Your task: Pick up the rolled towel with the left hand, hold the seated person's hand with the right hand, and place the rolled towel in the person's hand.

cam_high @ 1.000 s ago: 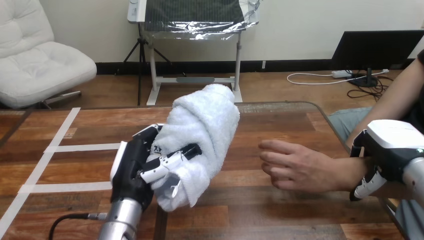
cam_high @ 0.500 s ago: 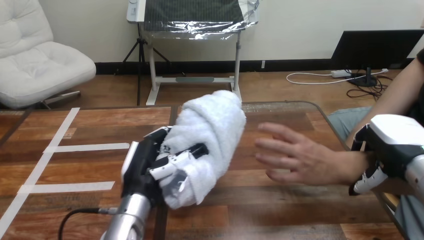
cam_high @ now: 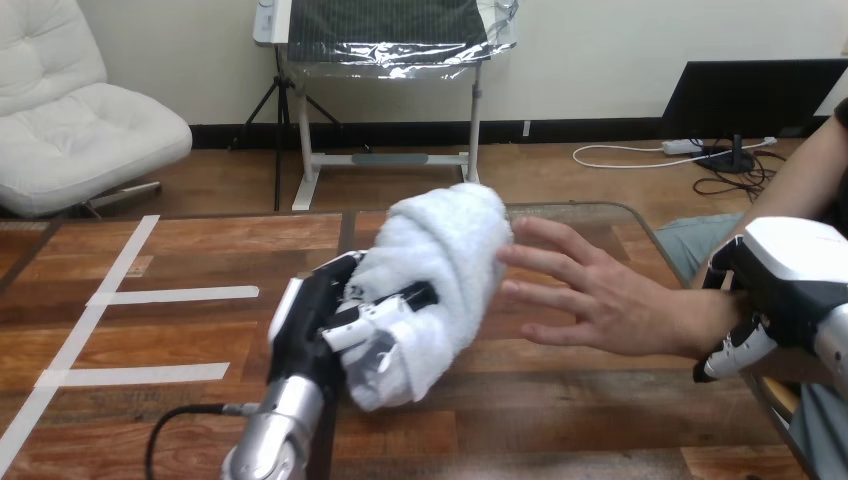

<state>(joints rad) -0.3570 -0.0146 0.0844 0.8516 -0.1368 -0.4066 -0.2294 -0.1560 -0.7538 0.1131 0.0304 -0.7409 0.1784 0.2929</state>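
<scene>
Ideally, the left hand (cam_high: 318, 335), gripping the rolled towel (cam_high: 440, 255) just at the fingertips of the person's hand (cam_high: 600, 300), should be easing it rightward into the palm while the right hand (cam_high: 785, 285), clasping the wrist (cam_high: 703, 325), is steadying it.

Head camera, high vantage: looks forward and down across the surface (cam_high: 170, 250). Close in: left robot hand (cam_high: 318, 322) low centre, right robot hand (cam_high: 785, 285) at right edge.

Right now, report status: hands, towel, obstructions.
Left hand shut on rolled towel, held over table. Right hand clasps the person's wrist. Person's hand open beside the towel; nothing between.
</scene>
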